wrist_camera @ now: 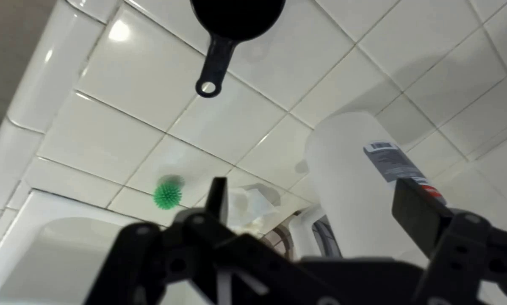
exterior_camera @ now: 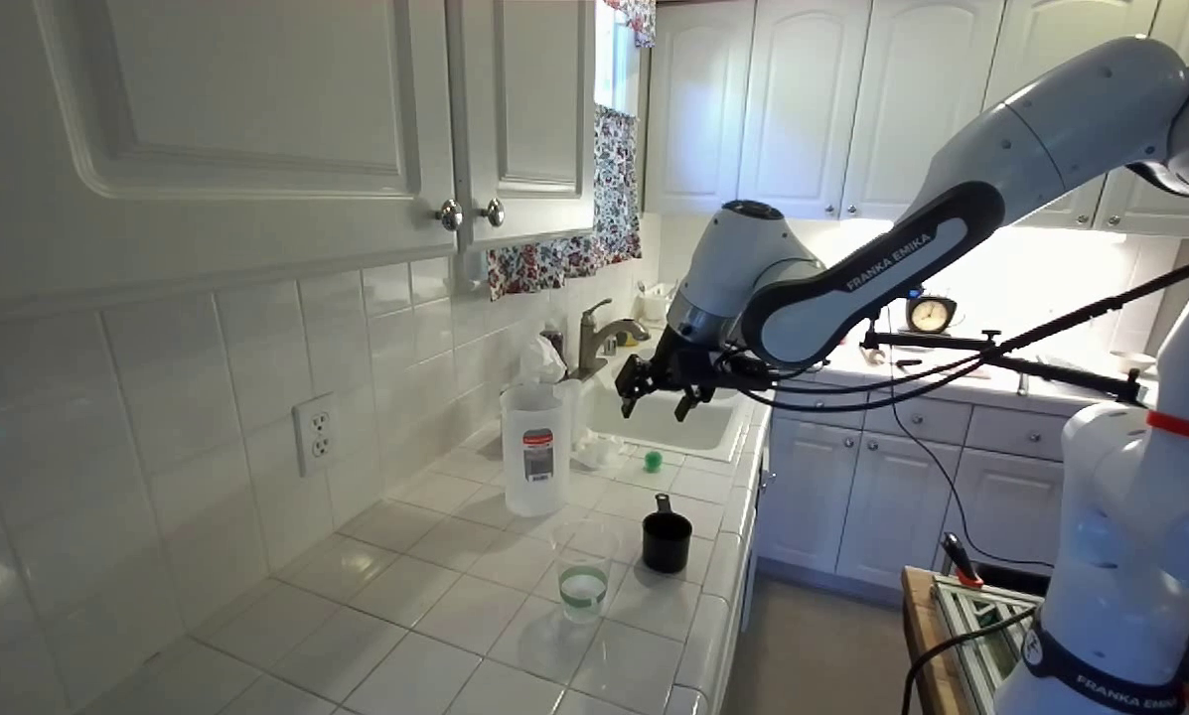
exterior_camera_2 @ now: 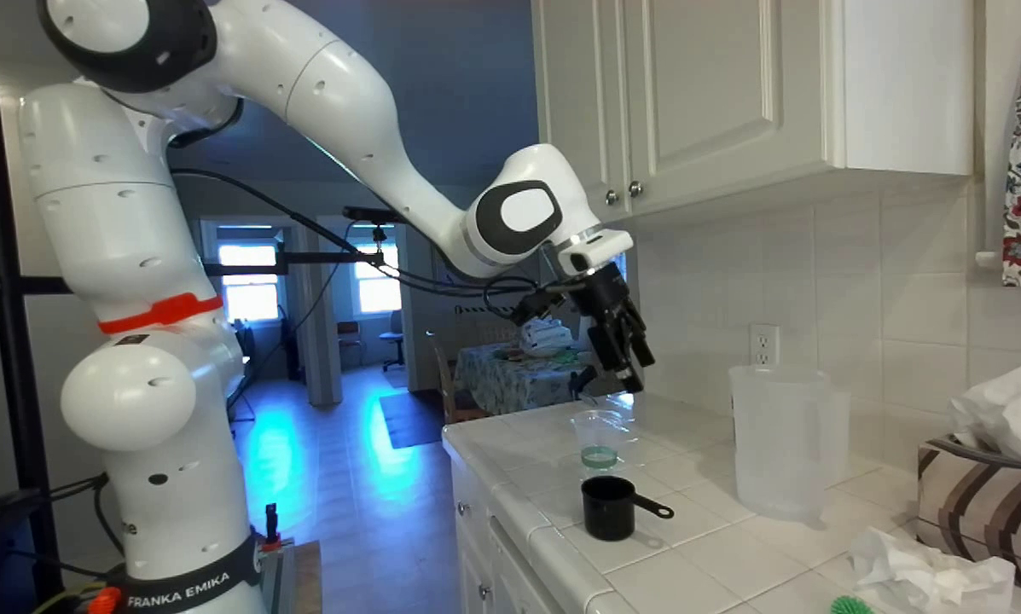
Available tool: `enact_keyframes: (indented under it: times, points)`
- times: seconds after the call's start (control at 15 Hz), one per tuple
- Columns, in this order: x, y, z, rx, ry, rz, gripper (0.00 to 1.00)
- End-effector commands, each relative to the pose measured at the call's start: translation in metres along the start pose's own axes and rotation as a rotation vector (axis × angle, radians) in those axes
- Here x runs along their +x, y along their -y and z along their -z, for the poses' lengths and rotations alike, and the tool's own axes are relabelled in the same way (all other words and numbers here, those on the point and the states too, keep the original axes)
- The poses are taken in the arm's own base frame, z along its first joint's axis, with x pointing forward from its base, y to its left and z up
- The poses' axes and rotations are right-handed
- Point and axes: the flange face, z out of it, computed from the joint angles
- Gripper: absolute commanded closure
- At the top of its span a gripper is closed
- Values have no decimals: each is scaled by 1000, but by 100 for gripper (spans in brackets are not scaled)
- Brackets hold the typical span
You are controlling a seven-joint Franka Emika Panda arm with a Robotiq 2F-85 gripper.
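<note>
Poised above tiled counter (exterior_camera: 395, 604), with gripper (exterior_camera: 658, 408) spread wide and gripping nothing. Directly beneath gripper in both exterior views: black measuring cup (exterior_camera: 666, 546), upright, handle (wrist_camera: 217, 59) toward sink (wrist_camera: 58, 250). Also beneath, near measuring cup but apart from it: clear green-banded cup (exterior_camera: 582, 586), upright. Toward wall (exterior_camera: 177, 427) from gripper, apart from fingers (wrist_camera: 416, 212): frosted pitcher (exterior_camera: 534, 447). Lower than gripper, beside sink: green spiky ball (wrist_camera: 167, 195), next to crumpled white tissue (exterior_camera_2: 928, 576).

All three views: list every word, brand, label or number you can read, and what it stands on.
"FRANKA EMIKA": on the robot arm's forearm.
"FRANKA EMIKA": on the dark base band.
Label on the pitcher: too small and blurred to read.
Any numbers on the clock: too small to read.
</note>
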Motion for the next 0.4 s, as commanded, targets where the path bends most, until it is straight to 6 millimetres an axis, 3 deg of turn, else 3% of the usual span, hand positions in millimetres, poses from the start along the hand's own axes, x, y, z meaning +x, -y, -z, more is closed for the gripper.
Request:
enact_keyframes:
  times: [0.0,0.27,0.33]
  points:
    - [-12,5,11,111,49,138,0]
    - [-24,22,20,190,162,289,0]
    - [-21,25,11,152,116,217,0]
